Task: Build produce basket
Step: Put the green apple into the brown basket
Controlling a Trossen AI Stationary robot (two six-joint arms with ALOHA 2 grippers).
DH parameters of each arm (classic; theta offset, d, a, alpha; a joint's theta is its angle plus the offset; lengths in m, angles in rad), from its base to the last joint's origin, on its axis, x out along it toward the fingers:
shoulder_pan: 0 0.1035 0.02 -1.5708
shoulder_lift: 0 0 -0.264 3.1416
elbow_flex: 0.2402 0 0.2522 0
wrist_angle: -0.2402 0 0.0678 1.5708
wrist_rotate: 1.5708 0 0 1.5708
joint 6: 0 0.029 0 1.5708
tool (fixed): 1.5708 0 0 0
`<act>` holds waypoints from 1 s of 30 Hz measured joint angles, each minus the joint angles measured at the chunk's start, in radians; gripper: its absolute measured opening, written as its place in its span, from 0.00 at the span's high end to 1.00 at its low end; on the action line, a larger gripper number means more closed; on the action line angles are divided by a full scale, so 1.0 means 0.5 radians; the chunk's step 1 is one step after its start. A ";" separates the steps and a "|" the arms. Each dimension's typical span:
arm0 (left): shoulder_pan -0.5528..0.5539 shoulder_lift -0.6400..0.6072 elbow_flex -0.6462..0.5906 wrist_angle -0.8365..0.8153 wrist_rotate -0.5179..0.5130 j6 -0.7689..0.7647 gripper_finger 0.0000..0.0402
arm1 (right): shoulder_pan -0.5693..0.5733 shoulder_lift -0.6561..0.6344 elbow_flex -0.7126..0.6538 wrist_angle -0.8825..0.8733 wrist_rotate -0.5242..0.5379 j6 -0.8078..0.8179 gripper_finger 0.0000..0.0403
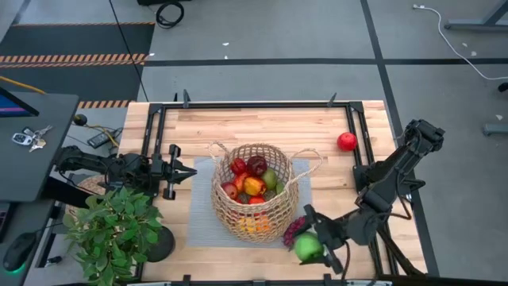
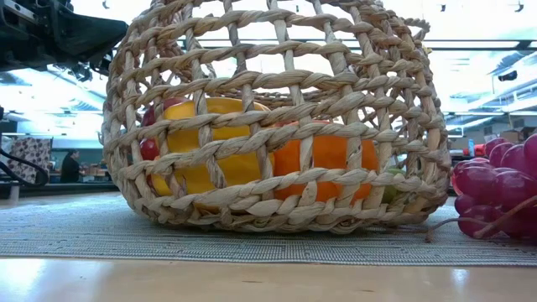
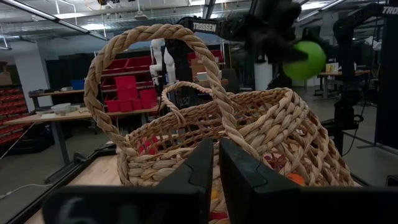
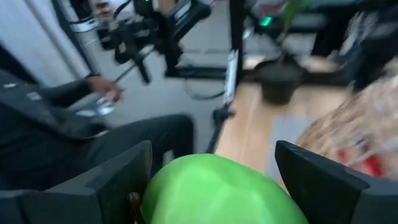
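Observation:
The wicker basket (image 1: 254,191) stands on a grey mat (image 1: 200,222) at mid-table, tilted, with several toy fruits inside: red apples, an orange and yellow pieces (image 2: 327,155). My right gripper (image 1: 315,245) is at the basket's near right, shut on a green apple (image 1: 308,248), which also shows in the left wrist view (image 3: 305,60) above the basket's rim. Purple grapes (image 1: 295,229) lie on the mat against the basket's near right side. A red apple (image 1: 347,141) lies on the wood at the far right. My left gripper (image 1: 190,171) is shut, level, just left of the basket, touching nothing. My right gripper pinches the green apple between its two fingers, one finger (image 4: 118,180) on each of two opposite sides (image 4: 168,193). The fingers come from the table's right, pointing toward its near left. The apple is lifted clear of the table.
A potted green plant (image 1: 115,230) stands at the near left corner. A black frame (image 1: 159,119) runs around the tabletop. A person in dark sleeves (image 4: 56,118) shows beyond the table in the right wrist view. Bare wood lies at the far side of the basket.

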 joint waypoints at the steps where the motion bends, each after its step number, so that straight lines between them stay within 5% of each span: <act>1: 0.000 0.000 0.000 0.000 0.000 0.001 0.91 | -0.006 0.000 0.019 0.011 0.052 -0.065 0.14; 8: 0.001 0.000 -0.001 0.000 0.000 0.000 0.93 | -0.103 0.000 0.145 0.000 0.328 -0.359 0.14; 23: 0.001 0.000 0.000 0.000 0.000 0.000 0.93 | -0.331 -0.002 0.442 -0.135 0.337 -1.055 0.14; 30: 0.001 0.000 0.000 0.000 0.000 0.000 0.91 | -0.413 -0.004 0.562 -0.103 0.441 -1.770 0.14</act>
